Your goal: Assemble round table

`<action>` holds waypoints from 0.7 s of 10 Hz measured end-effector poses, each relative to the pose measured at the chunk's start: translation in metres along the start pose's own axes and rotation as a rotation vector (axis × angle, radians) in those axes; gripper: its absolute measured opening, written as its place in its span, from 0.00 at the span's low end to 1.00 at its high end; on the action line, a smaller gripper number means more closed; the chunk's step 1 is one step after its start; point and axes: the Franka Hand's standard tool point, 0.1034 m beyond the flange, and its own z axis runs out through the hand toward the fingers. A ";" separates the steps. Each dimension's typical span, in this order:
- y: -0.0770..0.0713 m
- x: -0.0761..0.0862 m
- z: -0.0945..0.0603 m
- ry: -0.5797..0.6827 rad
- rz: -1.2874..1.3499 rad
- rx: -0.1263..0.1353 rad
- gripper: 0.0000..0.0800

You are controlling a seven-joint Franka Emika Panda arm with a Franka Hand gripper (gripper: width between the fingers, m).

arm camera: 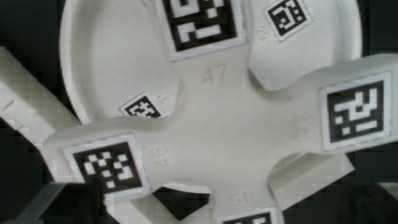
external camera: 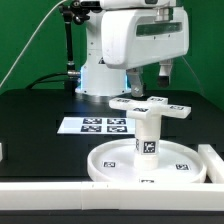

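Nearest the exterior camera runs the white border frame (external camera: 60,187), and just behind it lies the round tabletop disc (external camera: 110,163), rim up, flat on the black table (external camera: 40,110). The cylinder leg (external camera: 147,135) stands upright at the disc's middle, and the cross-shaped base (external camera: 150,106) sits on top of the leg, arms spread and roughly level. Just behind and to the exterior view's left lies the marker board (external camera: 98,124). Farther back, the gripper (external camera: 134,80) hangs directly above the cross; its fingers can be made out in the exterior view, spread wide open. The wrist view looks straight down on the cross base (arm camera: 249,110) with the disc (arm camera: 107,60) beneath. The step looks like seating or twisting the cross onto the leg. Doing it well likely means staying centred over the hub, pressing straight down, turning without tilting the leg, and letting the disc stay braced against the frame
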 end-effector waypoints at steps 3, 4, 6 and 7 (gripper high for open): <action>0.001 0.000 0.003 -0.016 -0.307 -0.017 0.81; -0.001 0.001 0.005 -0.038 -0.462 -0.017 0.81; 0.001 0.000 0.007 -0.063 -0.581 -0.016 0.81; 0.003 -0.003 0.007 -0.075 -0.663 -0.017 0.81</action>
